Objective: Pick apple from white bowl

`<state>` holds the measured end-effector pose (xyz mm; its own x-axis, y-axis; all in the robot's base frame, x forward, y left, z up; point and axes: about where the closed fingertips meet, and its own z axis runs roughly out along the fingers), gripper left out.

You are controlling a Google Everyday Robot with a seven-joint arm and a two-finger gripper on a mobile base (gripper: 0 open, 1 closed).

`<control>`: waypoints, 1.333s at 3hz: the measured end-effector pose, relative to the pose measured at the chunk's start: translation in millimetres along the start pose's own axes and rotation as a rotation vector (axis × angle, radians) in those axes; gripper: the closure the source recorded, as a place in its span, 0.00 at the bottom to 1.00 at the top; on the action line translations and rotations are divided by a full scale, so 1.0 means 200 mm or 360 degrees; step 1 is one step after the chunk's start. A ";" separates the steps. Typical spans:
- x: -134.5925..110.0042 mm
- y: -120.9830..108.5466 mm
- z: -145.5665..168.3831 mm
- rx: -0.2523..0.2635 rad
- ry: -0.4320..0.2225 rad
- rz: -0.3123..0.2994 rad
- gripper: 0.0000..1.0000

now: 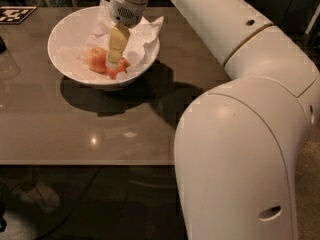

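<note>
- While the gripper (114, 60) is hanging inside the white bowl (65, 34), it's lowering toward the apple (120, 68); whether it's gripping, can't tell.
- Apple is sitting mid-bowl on crumpled paper (146, 31), just right of a paler apple (96, 59).
- B&W marker tag (11, 14) is lying on the table (100, 129), left of bowl.

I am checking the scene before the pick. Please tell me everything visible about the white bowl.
The white bowl is wide, shallow, glossy, upright on the brown table. Crumpled white paper lines it, sticking out over the right rim. Inside lie a paler apple and the redder apple, with the gripper lowering toward it.
</note>
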<state>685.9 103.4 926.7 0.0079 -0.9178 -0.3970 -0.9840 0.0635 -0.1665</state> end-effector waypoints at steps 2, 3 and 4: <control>0.02 0.00 0.09 -0.0046 -0.0007 -0.0003 0.11; 0.04 -0.01 0.14 -0.0059 -0.0004 -0.0019 0.00; 0.06 -0.02 0.17 -0.0073 -0.0002 -0.0022 0.00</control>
<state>696.0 106.3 892.2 0.0220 -0.9180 -0.3960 -0.9909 0.0327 -0.1308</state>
